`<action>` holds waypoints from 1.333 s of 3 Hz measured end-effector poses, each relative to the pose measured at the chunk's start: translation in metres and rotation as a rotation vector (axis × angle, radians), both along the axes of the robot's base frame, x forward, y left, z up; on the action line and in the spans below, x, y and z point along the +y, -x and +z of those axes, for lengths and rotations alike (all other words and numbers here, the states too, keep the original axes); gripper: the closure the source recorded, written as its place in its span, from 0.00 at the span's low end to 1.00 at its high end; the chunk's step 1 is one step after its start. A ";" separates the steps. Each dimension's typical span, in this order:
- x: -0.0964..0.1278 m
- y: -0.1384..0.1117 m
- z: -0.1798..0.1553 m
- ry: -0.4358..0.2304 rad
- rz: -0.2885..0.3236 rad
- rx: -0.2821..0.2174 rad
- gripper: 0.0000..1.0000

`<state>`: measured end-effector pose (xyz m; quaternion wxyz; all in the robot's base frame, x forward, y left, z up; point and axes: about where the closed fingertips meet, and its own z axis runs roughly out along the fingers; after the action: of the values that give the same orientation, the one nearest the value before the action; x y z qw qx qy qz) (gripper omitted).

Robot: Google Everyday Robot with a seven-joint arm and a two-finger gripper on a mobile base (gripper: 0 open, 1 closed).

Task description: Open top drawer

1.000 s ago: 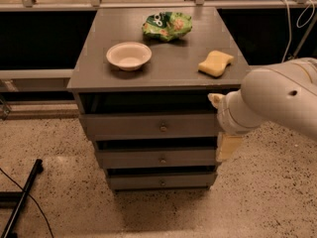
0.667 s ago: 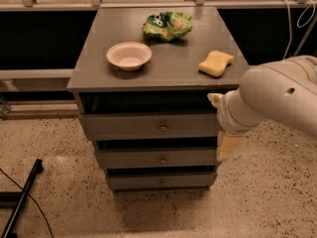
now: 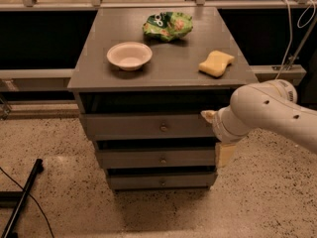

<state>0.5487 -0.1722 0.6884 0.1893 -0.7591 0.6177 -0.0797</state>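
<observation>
The top drawer (image 3: 143, 126) is the widest grey front of three, under the tabletop, with a small round metal knob (image 3: 163, 128) at its centre. A dark gap shows above its front. Two narrower drawers (image 3: 158, 158) lie below it. My gripper (image 3: 216, 135) sits at the end of a white arm (image 3: 267, 110), at the right end of the drawer fronts, level with the top and middle drawers. It is well to the right of the knob and holds nothing that I can see.
On the grey cabinet top (image 3: 168, 63) stand a white bowl (image 3: 129, 55), a green chip bag (image 3: 167, 25) and a yellow sponge (image 3: 216, 63). Speckled floor lies in front. A black pole (image 3: 22, 200) lies at the lower left. Cables hang at the right (image 3: 292, 29).
The arm and gripper have sunk slightly and shifted a little left. The drawers and the objects on top have not moved.
</observation>
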 end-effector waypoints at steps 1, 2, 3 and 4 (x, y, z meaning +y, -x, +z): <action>0.000 -0.023 -0.030 0.013 0.029 0.007 0.00; 0.000 -0.062 -0.041 0.042 0.023 -0.012 0.00; -0.001 -0.084 -0.039 0.057 0.012 -0.028 0.00; -0.006 -0.102 -0.045 0.047 -0.038 0.008 0.14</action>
<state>0.6503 -0.1786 0.6432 0.1675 -0.7519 0.6306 -0.0946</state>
